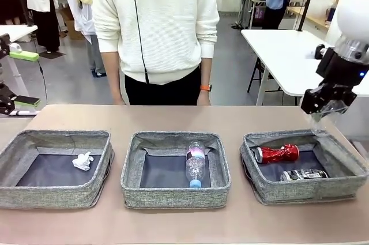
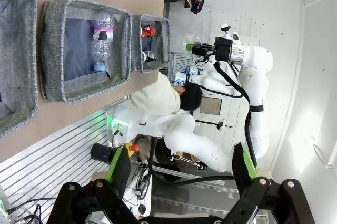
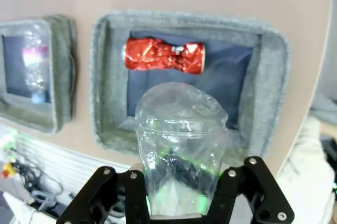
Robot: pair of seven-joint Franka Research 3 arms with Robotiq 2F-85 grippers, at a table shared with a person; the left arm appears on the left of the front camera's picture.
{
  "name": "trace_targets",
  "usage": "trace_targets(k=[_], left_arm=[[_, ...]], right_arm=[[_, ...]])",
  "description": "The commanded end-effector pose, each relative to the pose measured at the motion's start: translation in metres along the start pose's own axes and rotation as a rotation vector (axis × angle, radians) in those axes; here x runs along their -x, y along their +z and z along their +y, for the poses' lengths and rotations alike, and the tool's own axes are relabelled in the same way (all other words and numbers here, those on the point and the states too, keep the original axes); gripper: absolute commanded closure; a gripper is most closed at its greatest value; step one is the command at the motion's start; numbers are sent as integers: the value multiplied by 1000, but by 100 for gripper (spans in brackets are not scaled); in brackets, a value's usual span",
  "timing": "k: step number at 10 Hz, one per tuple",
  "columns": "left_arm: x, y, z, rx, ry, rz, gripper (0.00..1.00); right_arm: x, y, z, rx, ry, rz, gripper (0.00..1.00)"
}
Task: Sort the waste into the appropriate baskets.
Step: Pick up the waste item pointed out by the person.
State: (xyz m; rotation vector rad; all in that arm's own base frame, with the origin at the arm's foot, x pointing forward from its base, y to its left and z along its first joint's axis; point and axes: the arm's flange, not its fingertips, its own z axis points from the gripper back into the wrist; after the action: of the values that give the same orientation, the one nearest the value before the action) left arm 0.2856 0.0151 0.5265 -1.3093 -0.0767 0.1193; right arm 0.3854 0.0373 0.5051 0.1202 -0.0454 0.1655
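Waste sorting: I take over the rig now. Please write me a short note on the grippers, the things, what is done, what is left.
Right gripper: shut on the crumpled clear plastic, held above the right basket.
Left gripper: open, empty, off beside the table.
Left basket: white tissue wad.
Middle basket: clear bottle.
Right basket: crushed red can, crushed black-silver can.
Done: four items binned.
Left: the plastic; it probably belongs with the bottle, not the cans.
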Motion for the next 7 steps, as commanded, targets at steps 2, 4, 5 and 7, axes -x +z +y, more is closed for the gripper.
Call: trace_targets(k=[2,4,5,7], left_arm=[[1,1,-1,8,-18,4,0],[1,1,-1,8,-18,4,0],[1,1,-1,8,-18,4,0],[1,1,-1,8,-18,4,0]], right_arm=[[-13,-11,25,104,8,53,100],[-27,30,97,166,-2,59,100],[-24,48,133,203,-30,99,100],[-3,78,211,165,-51,91,100]])
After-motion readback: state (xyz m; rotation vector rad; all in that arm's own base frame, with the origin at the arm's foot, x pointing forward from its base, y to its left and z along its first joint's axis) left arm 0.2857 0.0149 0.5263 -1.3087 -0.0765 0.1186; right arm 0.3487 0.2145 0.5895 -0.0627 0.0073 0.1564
